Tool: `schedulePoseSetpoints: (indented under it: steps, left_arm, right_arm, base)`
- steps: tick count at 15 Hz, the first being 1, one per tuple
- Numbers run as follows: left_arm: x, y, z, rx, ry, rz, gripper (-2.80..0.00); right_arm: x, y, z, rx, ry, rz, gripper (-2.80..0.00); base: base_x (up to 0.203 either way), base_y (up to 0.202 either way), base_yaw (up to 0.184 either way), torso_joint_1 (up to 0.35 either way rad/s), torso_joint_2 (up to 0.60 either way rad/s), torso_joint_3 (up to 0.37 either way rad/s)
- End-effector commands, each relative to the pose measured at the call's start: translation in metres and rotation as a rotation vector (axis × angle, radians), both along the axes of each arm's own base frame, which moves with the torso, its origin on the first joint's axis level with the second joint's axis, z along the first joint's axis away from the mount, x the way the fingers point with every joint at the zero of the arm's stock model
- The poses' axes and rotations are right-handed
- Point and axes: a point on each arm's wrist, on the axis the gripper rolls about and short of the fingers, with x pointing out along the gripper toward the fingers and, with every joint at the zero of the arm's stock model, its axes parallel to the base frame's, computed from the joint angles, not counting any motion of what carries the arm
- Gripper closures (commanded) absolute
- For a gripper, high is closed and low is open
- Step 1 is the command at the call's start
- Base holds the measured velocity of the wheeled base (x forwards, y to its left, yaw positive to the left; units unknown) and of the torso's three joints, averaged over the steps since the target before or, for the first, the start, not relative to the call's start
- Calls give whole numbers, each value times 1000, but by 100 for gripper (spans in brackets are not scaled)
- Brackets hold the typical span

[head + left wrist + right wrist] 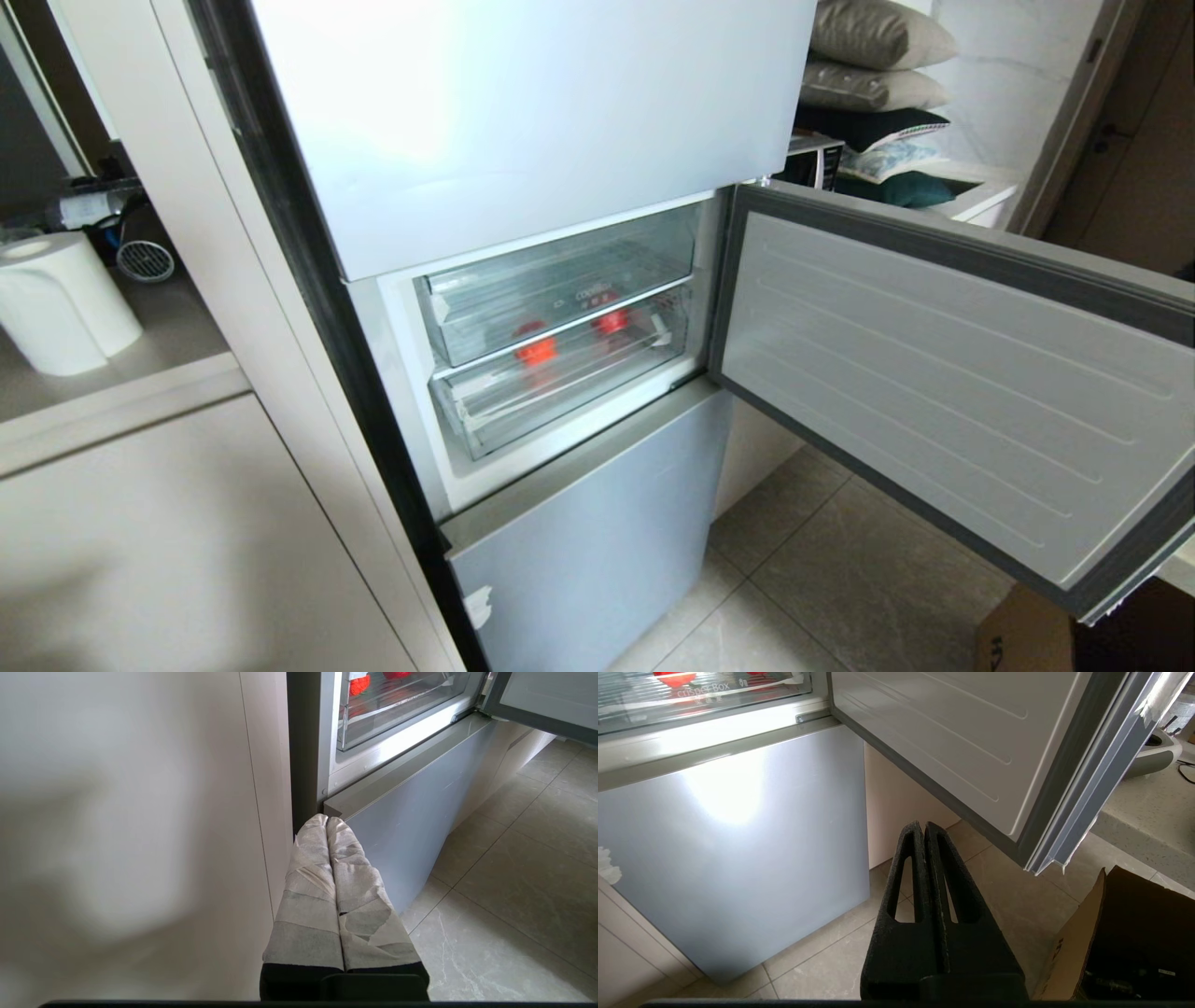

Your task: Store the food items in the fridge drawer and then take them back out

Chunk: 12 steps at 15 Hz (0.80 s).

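Observation:
The fridge (523, 112) stands with its middle door (952, 373) swung open to the right. Inside sit two clear drawers, both pushed in: a shallower one (560, 271) above the fridge drawer (560, 401). Two red food items (537, 350) (611, 322) glow through the clear plastic near the fridge drawer's top. Neither gripper shows in the head view. My left gripper (327, 819), with tape-wrapped fingers, is shut and empty, low by the fridge's bottom panel (402, 826). My right gripper (923, 825), black, is shut and empty above the floor tiles, under the open door (971, 732).
A paper towel roll (61, 299) stands on the counter to the left. A pale cabinet panel (140, 835) runs beside the fridge. An open cardboard box (1120, 942) sits on the floor at the right, under the door's corner. Cushions (873, 56) are stacked behind.

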Motion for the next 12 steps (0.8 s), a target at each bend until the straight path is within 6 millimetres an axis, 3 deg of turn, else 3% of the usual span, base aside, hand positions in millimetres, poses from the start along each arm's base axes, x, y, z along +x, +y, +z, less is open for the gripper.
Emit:
schedulePoseSetpoints:
  steps: [1,6,12]
  left_arm:
    - [0,0,0,0,2,0,0]
    - [0,0,0,0,2,0,0]
    - [0,0,0,0,2,0,0]
  right_arm:
    - [0,0,0,-1,0,-5,0]
    - [0,0,0,2,0,-6,0]
    - [0,0,0,5,0,-6,0]
  base:
    - [0,0,0,0,0,0]
    - [0,0,0,0,0,0]
    - [4,-7,161,5,3,1]
